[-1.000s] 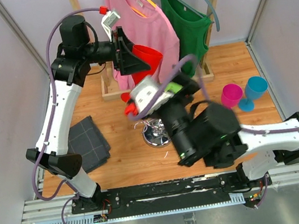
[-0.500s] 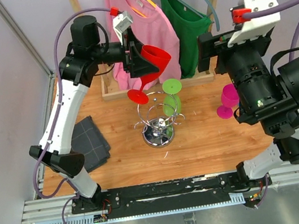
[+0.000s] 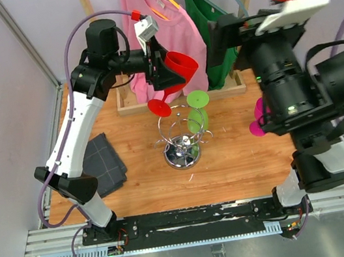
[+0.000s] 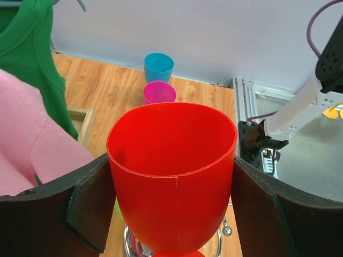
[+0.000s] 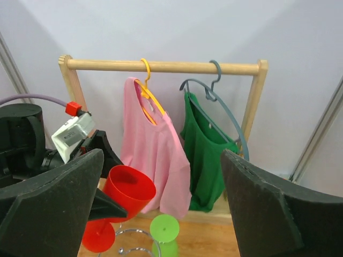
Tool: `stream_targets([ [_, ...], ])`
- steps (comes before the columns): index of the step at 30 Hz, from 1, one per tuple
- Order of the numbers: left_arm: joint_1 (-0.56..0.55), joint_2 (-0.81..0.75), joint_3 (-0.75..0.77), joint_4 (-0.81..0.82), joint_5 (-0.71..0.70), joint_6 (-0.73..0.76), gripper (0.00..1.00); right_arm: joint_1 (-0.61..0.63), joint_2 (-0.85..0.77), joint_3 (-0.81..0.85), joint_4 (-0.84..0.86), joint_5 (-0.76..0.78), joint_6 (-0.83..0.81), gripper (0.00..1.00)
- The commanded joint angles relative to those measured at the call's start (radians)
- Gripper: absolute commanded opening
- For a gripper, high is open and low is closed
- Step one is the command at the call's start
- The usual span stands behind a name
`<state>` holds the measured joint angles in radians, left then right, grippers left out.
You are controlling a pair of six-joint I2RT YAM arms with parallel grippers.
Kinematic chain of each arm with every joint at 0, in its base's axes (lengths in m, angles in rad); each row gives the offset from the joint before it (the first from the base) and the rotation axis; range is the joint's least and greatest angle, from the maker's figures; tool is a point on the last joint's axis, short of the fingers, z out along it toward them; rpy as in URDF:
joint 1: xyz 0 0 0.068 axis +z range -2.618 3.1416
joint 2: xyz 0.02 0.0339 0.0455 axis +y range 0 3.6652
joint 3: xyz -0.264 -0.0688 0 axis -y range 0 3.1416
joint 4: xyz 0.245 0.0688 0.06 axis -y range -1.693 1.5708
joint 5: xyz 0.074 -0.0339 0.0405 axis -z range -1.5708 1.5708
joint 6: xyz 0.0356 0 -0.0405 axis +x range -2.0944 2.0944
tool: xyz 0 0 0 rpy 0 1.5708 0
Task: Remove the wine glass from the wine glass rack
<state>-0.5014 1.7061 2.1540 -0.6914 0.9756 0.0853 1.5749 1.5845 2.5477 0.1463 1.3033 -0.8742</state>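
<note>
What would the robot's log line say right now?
left tool: shut on red wine glass, off rack | right tool: open, empty | green glass: on rack

Tilted red plastic wine glass (image 4: 171,182), bowl clamped between the left gripper (image 3: 172,70) fingers, clear of the rack. Shiny chrome wire wine glass rack (image 3: 182,150), round mirrored base, upright below that gripper; lime green plastic wine glass (image 3: 195,119) hangs inverted on it.

Left end effector (image 4: 172,179) gripping; right end effector (image 5: 163,184) raised, jaws apart.
</note>
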Motion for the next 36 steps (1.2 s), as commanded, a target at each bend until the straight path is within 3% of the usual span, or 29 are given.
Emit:
stream_targets([
  [1,-0.009,-0.033,0.008,0.002,-0.030,0.036,0.71,-0.063,0.095,-0.010,-0.107,-0.162,0.013,0.94],
  [4,-0.009,-0.061,-0.029,0.002,-0.045,0.056,0.71,-0.081,0.147,-0.026,-0.087,-0.233,-0.091,0.99],
  [11,-0.009,-0.089,-0.079,0.002,-0.064,0.066,0.71,-0.132,0.212,-0.067,0.011,-0.461,-0.245,0.98],
  [23,-0.009,-0.122,-0.127,0.003,-0.063,0.055,0.71,-0.397,0.269,-0.100,0.326,-0.937,-0.365,0.98],
  [29,-0.009,-0.127,-0.131,0.003,-0.063,0.049,0.71,-0.581,0.304,-0.014,0.386,-0.795,-0.365,0.98],
  [32,-0.009,-0.134,-0.137,0.003,-0.064,0.050,0.71,-0.685,0.196,-0.135,0.393,-0.691,-0.287,0.98],
  [36,-0.009,-0.137,-0.150,0.002,-0.064,0.055,0.71,-0.834,-0.002,-0.416,0.346,-0.554,-0.125,0.98],
])
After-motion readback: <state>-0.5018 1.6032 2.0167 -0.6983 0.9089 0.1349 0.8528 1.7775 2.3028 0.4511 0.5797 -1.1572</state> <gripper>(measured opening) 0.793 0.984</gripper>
